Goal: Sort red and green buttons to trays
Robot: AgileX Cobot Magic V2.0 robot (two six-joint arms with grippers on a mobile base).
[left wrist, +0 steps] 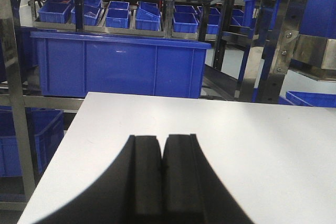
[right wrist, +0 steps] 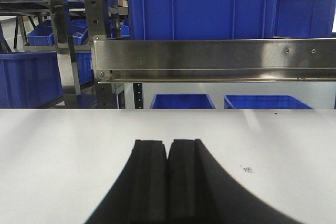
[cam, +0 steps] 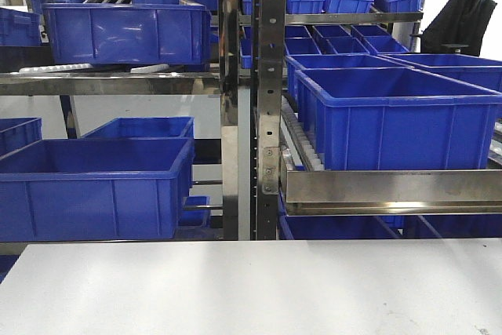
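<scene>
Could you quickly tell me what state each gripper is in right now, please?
Left gripper: closed, holding nothing.
Right gripper: closed, holding nothing.

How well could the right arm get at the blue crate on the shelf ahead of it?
Probably not directly. The right gripper, shut, sits low over the white table, and a steel rail runs across the front of the blue crate; the arm would have to rise over it.

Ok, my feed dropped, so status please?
Left claw shut, empty. Right claw shut, empty. No buttons or trays in view. Nothing blocking; blue crates on racks beyond table.
</scene>
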